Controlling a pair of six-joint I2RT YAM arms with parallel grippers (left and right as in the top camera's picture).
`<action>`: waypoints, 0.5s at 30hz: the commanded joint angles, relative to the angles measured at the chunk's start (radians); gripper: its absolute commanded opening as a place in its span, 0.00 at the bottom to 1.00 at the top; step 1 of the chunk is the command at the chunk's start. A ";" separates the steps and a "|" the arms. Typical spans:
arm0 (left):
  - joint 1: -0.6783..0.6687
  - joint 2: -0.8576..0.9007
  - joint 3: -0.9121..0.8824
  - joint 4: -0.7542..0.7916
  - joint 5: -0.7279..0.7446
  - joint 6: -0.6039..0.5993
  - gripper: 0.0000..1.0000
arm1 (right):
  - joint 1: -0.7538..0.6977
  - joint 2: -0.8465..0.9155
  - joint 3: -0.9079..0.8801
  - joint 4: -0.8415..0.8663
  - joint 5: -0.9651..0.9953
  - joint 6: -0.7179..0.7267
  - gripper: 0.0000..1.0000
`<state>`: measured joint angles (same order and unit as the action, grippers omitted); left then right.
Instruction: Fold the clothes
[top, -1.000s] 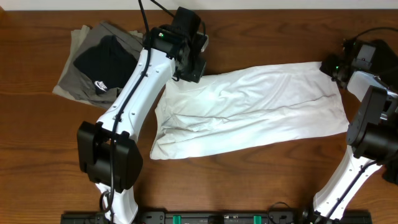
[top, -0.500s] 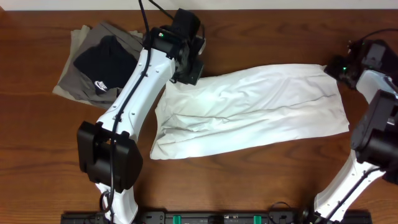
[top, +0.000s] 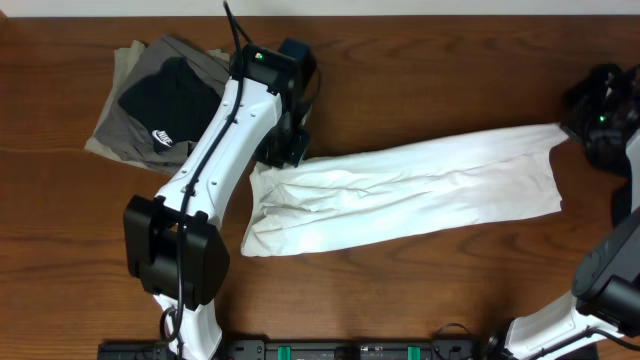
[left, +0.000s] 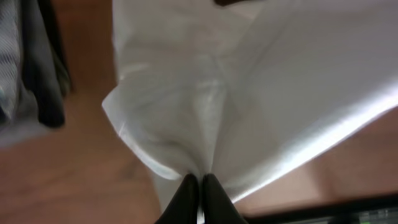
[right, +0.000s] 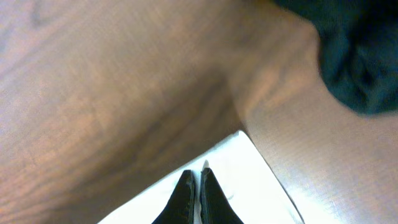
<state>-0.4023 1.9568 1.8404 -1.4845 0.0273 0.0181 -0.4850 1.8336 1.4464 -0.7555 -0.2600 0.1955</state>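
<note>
A white garment (top: 400, 195) lies stretched across the table's middle, folded into a long band. My left gripper (top: 285, 150) is shut on its upper left corner; in the left wrist view the white cloth (left: 205, 112) bunches into the closed jaws (left: 200, 180). My right gripper (top: 590, 128) is shut on the garment's upper right corner at the table's right edge; the right wrist view shows the white cloth (right: 249, 180) pinched between the fingertips (right: 198, 174).
A folded stack of grey and black clothes (top: 155, 95) with a white logo lies at the back left, also seen in the left wrist view (left: 37, 62). A dark object (right: 360, 56) shows in the right wrist view. Brown wooden table (top: 420, 300) around.
Both grippers pulled the garment's far edge toward the front, folding it narrower. The left gripper moved down, the right gripper moved right and down, stretching the cloth.
</note>
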 joint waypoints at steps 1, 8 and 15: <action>0.002 0.000 0.005 -0.054 0.032 -0.023 0.06 | -0.011 -0.014 0.012 -0.051 0.038 -0.019 0.01; 0.002 0.001 -0.006 -0.108 0.086 -0.023 0.07 | -0.008 -0.014 0.011 -0.120 0.077 -0.018 0.07; 0.002 0.000 -0.010 -0.170 0.122 -0.022 0.35 | -0.008 -0.014 0.011 -0.106 0.086 -0.018 0.26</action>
<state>-0.4023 1.9568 1.8378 -1.6104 0.1287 0.0010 -0.4892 1.8328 1.4464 -0.8707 -0.1909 0.1886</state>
